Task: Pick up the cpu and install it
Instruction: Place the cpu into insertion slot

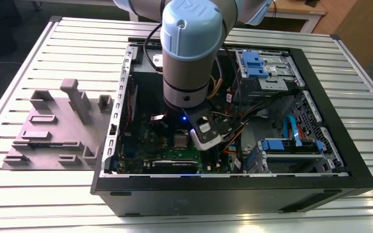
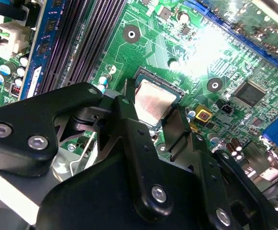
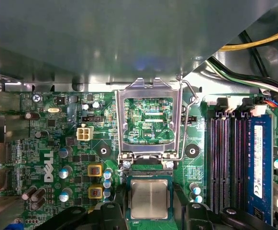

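Here, a slatted metal table (image 1: 44, 43) carries a black computer case (image 1: 238, 191) lying on its side with the side panel off. A grey plastic fixture (image 1: 57, 131) of blocks and posts lies on the table at nine o'clock from the case, on the exterior view's left, just beside the case wall. A thick grey and pale blue robot arm (image 1: 186, 53) comes down from twelve o'clock into the middle of the open case.

In the exterior view, blue drive brackets (image 1: 254, 65) sit at one o'clock inside the case and a second blue drive bay (image 1: 290, 145) at four o'clock. Bundled cables run between them.

A green motherboard (image 3: 52, 143) covers the case floor. Long dark memory slots (image 3: 227, 163) run alongside the socket area, with one blue module (image 3: 258, 158) seated in the outermost slot.

The silver load frame (image 3: 150, 86) stands flipped open (the green board shows through its window), hinged at the edge of the dark socket (image 3: 149, 168).

The black claw (image 2: 152, 108) straddles the socket. Whether it is clamped on the chip or standing just clear of it cannot be told.

The cpu (image 3: 149, 199), a small silvery square, lies flat within the socket's rim, directly under the claw, its top face catching the light.
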`<move>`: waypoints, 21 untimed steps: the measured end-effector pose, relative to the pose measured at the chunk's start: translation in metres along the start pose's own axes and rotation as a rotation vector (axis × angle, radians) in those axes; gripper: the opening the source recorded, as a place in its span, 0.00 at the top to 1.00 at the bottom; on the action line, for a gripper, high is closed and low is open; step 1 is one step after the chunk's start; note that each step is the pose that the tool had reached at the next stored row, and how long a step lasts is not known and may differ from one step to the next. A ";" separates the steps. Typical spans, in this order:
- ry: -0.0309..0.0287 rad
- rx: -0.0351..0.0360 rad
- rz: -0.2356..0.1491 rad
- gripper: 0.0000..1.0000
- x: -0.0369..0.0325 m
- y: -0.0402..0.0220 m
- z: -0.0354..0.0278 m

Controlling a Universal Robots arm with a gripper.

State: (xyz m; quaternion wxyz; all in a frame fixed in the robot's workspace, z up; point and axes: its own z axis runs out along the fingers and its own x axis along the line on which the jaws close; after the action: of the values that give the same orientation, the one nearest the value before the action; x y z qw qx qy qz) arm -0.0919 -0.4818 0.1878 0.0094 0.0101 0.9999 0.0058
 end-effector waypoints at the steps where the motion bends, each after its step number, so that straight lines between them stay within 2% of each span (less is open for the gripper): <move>1: 0.0000 0.0000 0.000 0.53 0.0000 0.0000 0.0000; 21: 0.0000 0.0000 0.000 0.53 0.0000 0.0000 0.0005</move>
State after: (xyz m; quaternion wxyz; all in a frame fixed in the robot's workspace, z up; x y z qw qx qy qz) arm -0.0919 -0.4818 0.1873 0.0093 0.0101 0.9999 0.0058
